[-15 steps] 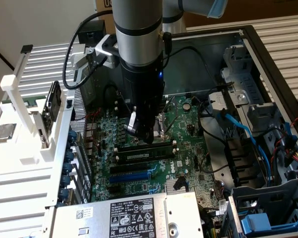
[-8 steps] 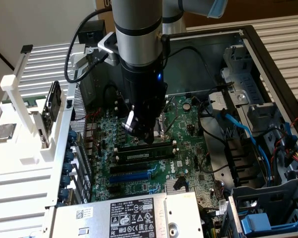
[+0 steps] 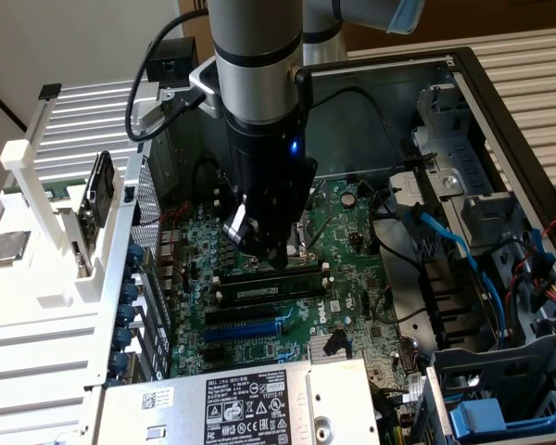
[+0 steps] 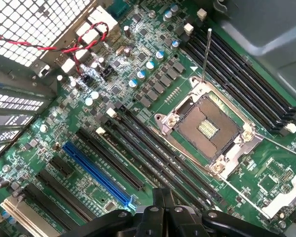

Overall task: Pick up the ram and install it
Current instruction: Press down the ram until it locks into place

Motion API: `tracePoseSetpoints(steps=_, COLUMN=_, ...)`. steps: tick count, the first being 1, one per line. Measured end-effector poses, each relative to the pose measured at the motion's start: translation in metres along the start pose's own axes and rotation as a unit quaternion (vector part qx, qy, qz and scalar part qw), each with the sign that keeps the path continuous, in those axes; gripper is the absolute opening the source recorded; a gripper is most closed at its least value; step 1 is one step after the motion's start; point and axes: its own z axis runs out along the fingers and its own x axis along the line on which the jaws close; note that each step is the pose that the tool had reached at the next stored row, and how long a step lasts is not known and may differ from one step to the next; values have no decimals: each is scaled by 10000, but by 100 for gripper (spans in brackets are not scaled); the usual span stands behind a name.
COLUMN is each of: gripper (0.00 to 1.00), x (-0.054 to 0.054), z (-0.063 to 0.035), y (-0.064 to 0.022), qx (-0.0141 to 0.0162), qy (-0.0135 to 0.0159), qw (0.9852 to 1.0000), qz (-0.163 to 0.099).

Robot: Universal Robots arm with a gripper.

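We're low over the motherboard (image 3: 352,250), gripper (image 3: 276,261) pressed together just above the black DIMM slots (image 3: 269,278). RAM stick (image 3: 259,294) already sits in a slot, so the closed fingers look set to press it home, we'd say.

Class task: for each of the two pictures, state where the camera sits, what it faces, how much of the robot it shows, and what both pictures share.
Exterior view: off the arm, above the open computer case, looking down at the green motherboard; the grey arm and black gripper hang over the long black memory slots.
Wrist view: on the wrist, looking down at the board; the shut gripper shows at the edge.
Shared: bright blue long connector slot, memory slots, metal processor socket.
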Motion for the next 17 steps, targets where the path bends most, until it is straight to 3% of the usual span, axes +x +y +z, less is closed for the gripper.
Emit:
tracePoseSetpoints(steps=4, gripper=11, x=0, z=1, y=0, qx=9, qy=1, qw=9994, qz=332)
tracePoseSetpoints(steps=9, gripper=11, x=0, z=2, y=0, qx=20, qy=1, qw=9973, qz=735)
tracePoseSetpoints(steps=14, gripper=11, x=0, z=3, y=0, qx=31, qy=2, qw=9935, qz=1139)
tracePoseSetpoints(steps=15, gripper=11, x=0, z=3, y=0, qx=36, qy=2, qw=9916, qz=1292)
tracePoseSetpoints(steps=17, gripper=11, x=0, z=3, y=0, qx=40, qy=3, qw=9894, qz=1453)
